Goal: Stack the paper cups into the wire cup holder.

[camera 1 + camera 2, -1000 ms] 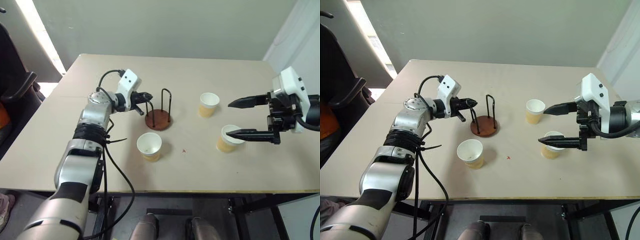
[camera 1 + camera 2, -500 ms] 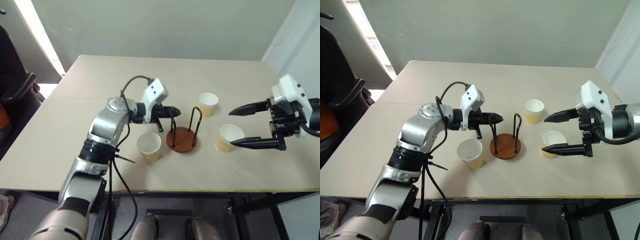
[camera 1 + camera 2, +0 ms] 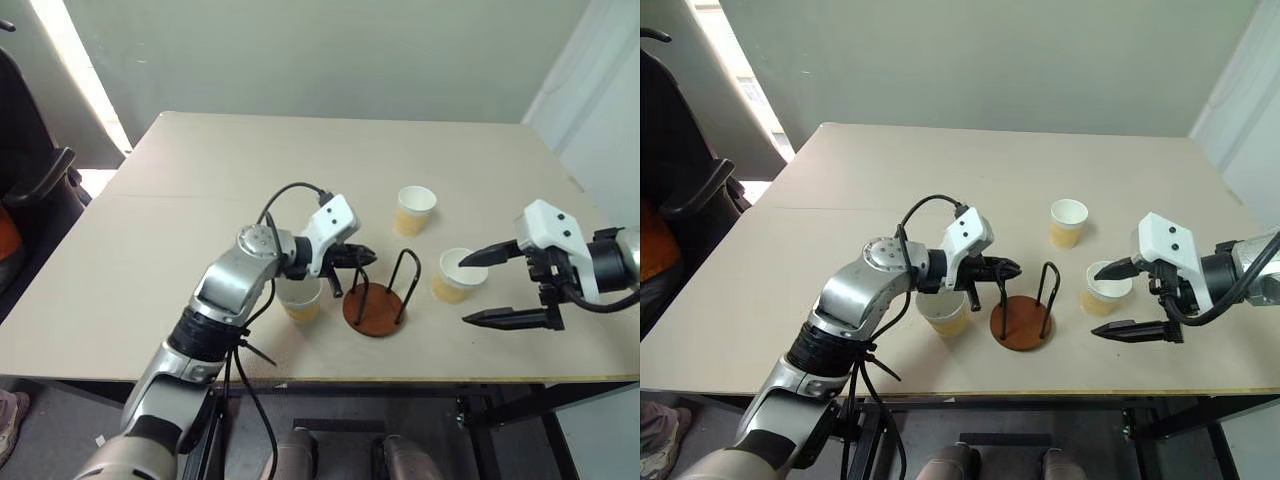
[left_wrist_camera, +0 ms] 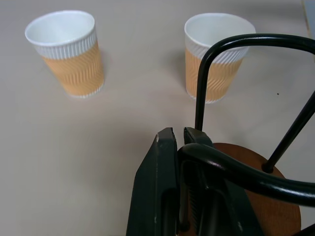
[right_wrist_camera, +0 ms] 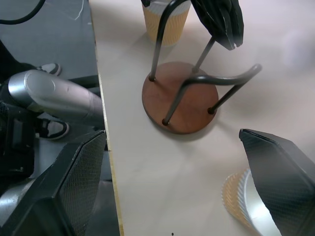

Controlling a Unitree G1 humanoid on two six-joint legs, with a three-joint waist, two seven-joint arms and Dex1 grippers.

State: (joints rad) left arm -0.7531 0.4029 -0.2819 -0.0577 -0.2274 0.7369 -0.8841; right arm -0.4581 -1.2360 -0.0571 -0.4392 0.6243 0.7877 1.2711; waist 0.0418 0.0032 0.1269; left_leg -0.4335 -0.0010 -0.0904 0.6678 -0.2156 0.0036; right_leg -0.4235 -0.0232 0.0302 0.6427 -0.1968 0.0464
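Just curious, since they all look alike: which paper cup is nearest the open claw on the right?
The cup just right of the wire holder. The open right end effector has one finger over its rim; the other two cups stand farther off.

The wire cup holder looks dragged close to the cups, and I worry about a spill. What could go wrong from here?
1. The left hand is shut on a loop of the wire cup holder; more pulling could tip it.
2. The cup right beside that arm could be knocked.
3. The open right hand straddles another cup and might clip its rim.
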